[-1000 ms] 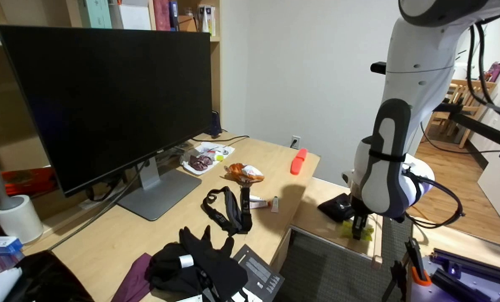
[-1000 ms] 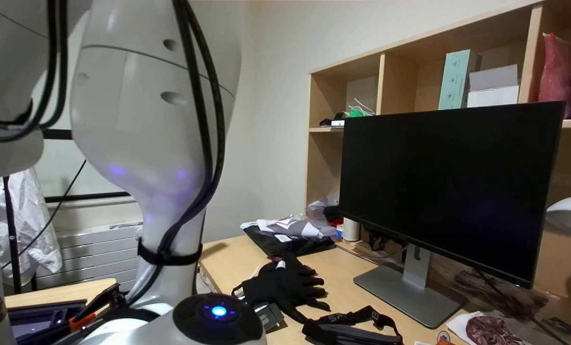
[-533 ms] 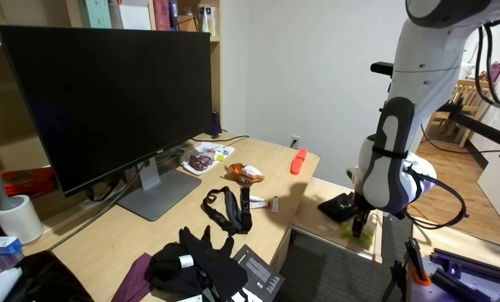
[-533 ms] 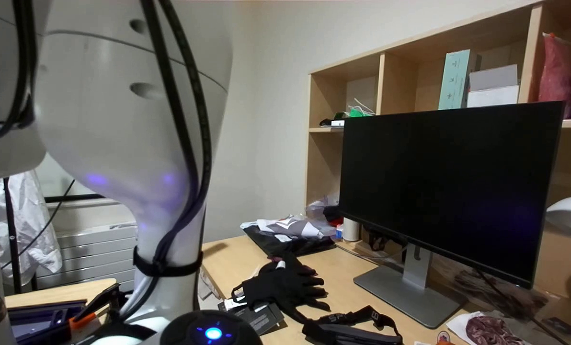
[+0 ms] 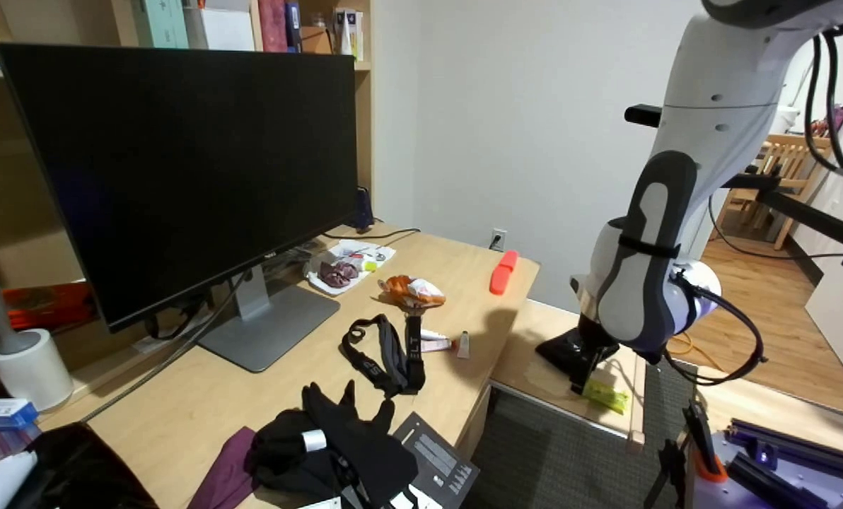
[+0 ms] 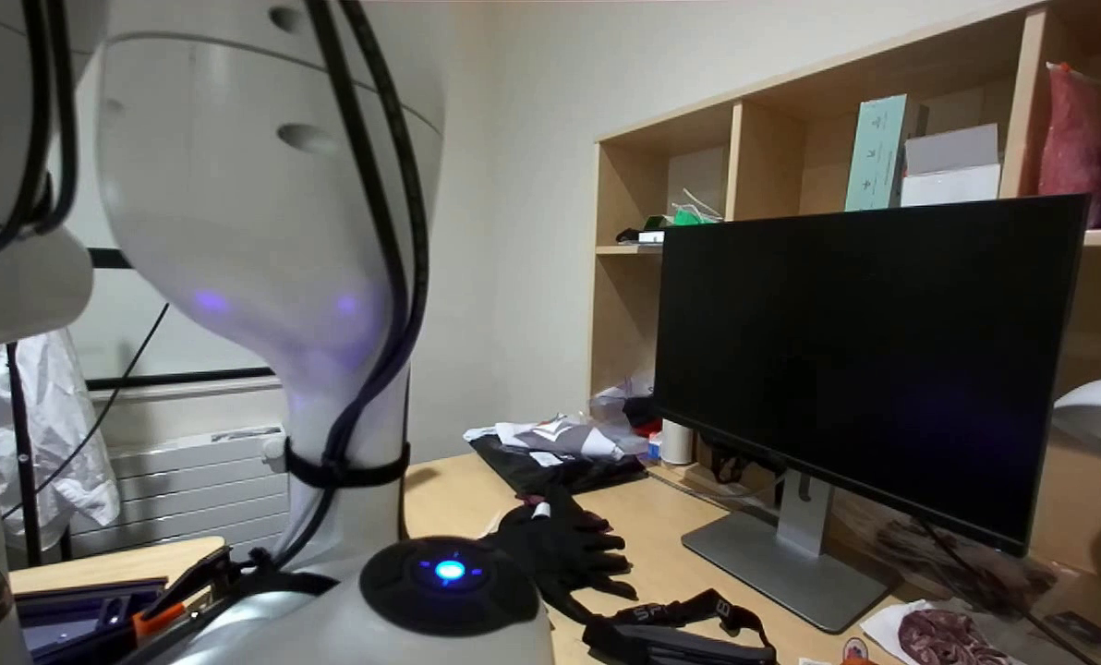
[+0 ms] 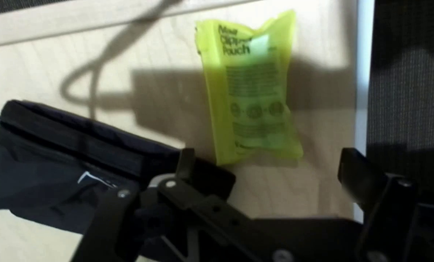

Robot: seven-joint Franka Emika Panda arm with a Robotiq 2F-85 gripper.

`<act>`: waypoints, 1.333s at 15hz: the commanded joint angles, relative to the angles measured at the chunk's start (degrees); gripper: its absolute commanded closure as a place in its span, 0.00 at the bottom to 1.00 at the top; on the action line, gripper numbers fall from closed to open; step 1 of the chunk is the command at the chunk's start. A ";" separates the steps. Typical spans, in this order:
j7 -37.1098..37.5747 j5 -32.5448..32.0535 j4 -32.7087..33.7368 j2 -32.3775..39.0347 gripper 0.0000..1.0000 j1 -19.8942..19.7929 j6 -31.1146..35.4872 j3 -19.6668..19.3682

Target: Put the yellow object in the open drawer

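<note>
Your arm (image 5: pixel 715 120): white, dark-grey panels (image 5: pixel 682 191) | cables (image 6: pixel 366 395): black, bound by a black band (image 6: pixel 356 475) | round cap (image 6: pixel 449 605): black, blue light (image 6: pixel 450 570) | your gripper (image 7: pixel 268 158): black, silvery screws (image 7: pixel 282 255)

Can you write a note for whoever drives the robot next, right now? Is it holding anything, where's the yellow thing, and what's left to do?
Gripper: open, holding nothing.
Where: the yellow pouch lies on the wood of what looks like the open drawer, beside the black bag.
Done: the yellow pouch seems to be in, so the job looks finished.
Left: probably just lift clear gently. The black bag is partly behind the open jaws in the wrist view; can't tell if they touch.
</note>
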 commanded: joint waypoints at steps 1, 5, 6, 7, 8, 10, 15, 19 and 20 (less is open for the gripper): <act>4.94 3.72 -2.05 -5.41 0.00 4.26 -3.94 1.55; 12.37 10.01 -3.46 -12.35 0.00 17.20 -12.25 -2.85; 14.47 10.94 -4.11 -14.60 0.00 21.30 -15.21 -4.98; 16.77 11.26 -3.60 -15.33 0.00 25.00 -17.34 -6.83; 19.67 10.09 -4.48 -17.50 0.00 30.11 -20.34 -10.62; 25.23 7.33 -4.63 -20.10 0.00 36.07 -25.17 -14.79; 38.37 -2.79 -4.98 -26.08 0.00 42.65 -35.90 -19.41; 37.45 -2.49 -3.01 -24.28 0.00 38.10 -35.40 -14.74; 37.40 -2.42 -2.99 -24.13 0.00 37.82 -35.37 -14.48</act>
